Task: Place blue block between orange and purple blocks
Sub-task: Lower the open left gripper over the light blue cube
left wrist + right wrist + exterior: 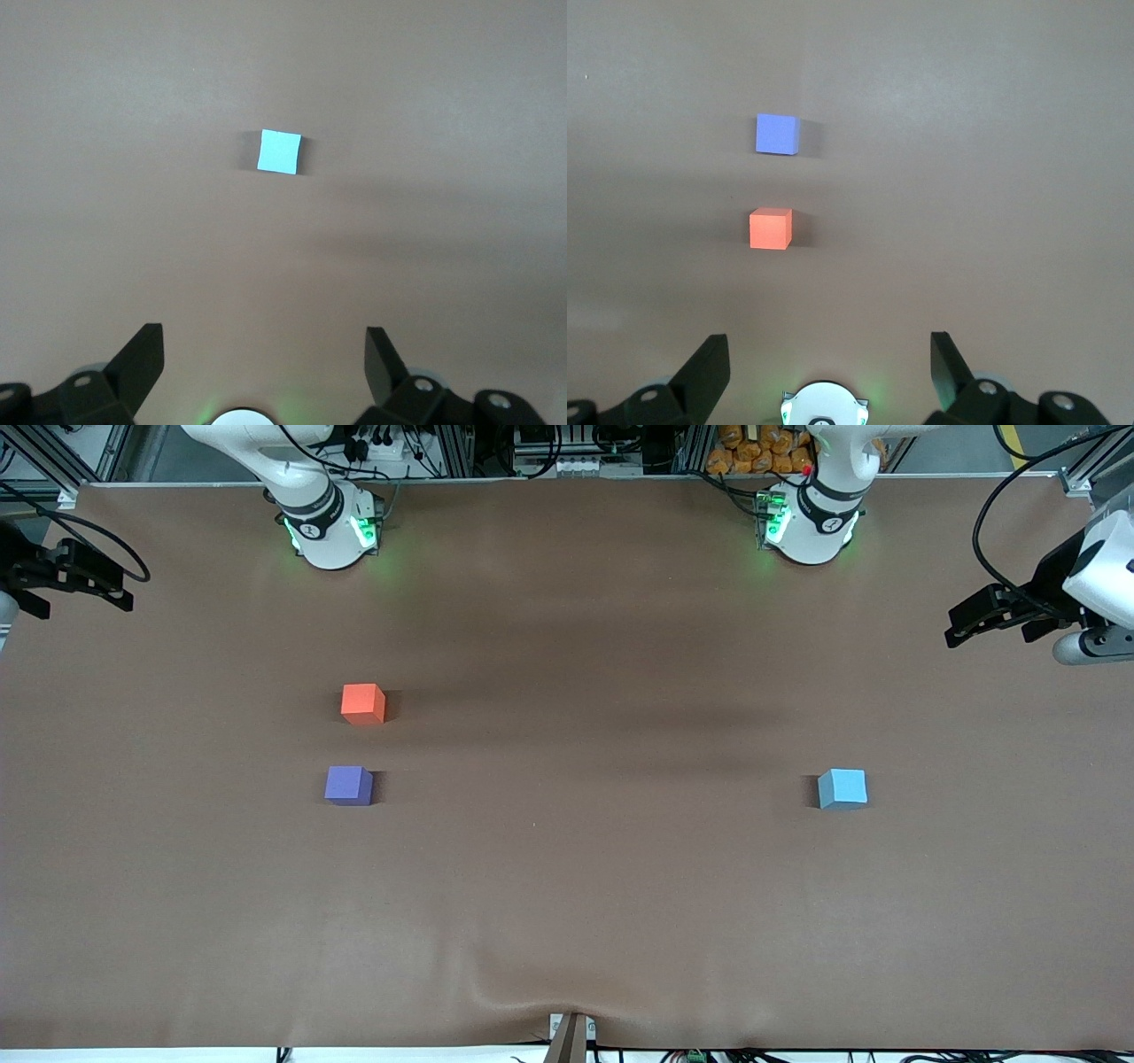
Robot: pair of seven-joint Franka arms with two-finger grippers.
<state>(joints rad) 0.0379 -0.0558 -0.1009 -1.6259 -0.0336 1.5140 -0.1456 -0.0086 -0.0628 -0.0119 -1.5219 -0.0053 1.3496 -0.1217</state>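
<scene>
Blue block [842,788] and purple block [348,786] sit closest to camera-side edge of counter [567,903], resting flat. Blue block toward left arm's end, alone, well apart from other two. Purple block toward right arm's end; orange block [363,703] just beside it, farther from camera, small gap between. Left end effector [264,354] high over left arm's end edge, fingers spread wide, empty. Right end effector [829,359] high over right arm's end edge, fingers likewise wide apart, empty.

Brown table cover [567,886], wrinkled at the camera-side edge
</scene>
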